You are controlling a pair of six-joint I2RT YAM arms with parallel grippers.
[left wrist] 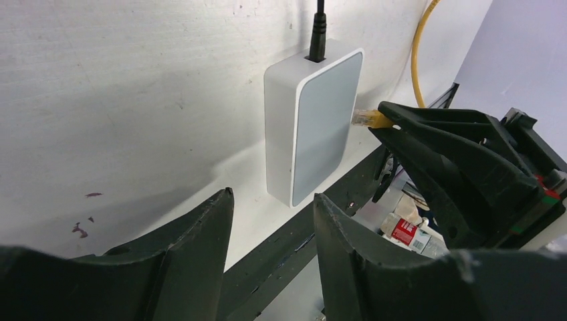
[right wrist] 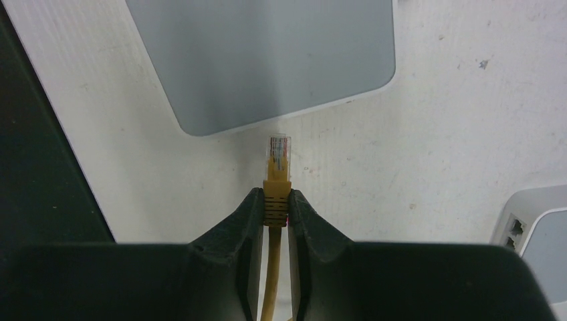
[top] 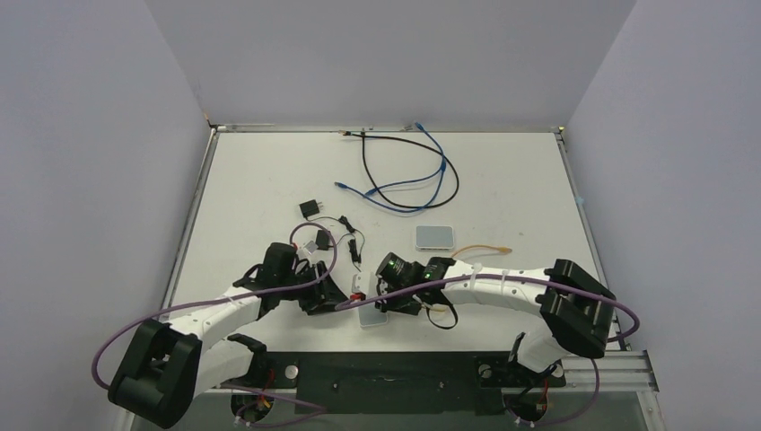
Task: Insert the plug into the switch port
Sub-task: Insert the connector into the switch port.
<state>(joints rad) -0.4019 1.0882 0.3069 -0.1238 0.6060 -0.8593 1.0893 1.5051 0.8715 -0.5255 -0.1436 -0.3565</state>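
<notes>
Right wrist view: right tool [right wrist: 276, 204] pinches yellow-booted clear plug [right wrist: 279, 152], tip at edge of flat white grey-faced box [right wrist: 261, 60]; left tool [left wrist: 271, 264] spread, empty. Keep your push straight; brace box.

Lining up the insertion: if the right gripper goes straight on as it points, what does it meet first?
The white box: the yellow plug in the right gripper points at its near narrow edge, seemingly almost touching, though depth is hard to judge.

Table [top: 511, 180]: your white top.
Far half: blue cable [top: 437, 160] and black cable [top: 366, 166], crossing.
Middle: black adapter [top: 310, 208], grey-faced white box [top: 434, 236], yellow cable [top: 485, 249].
Near you: switch box [top: 372, 315].
</notes>
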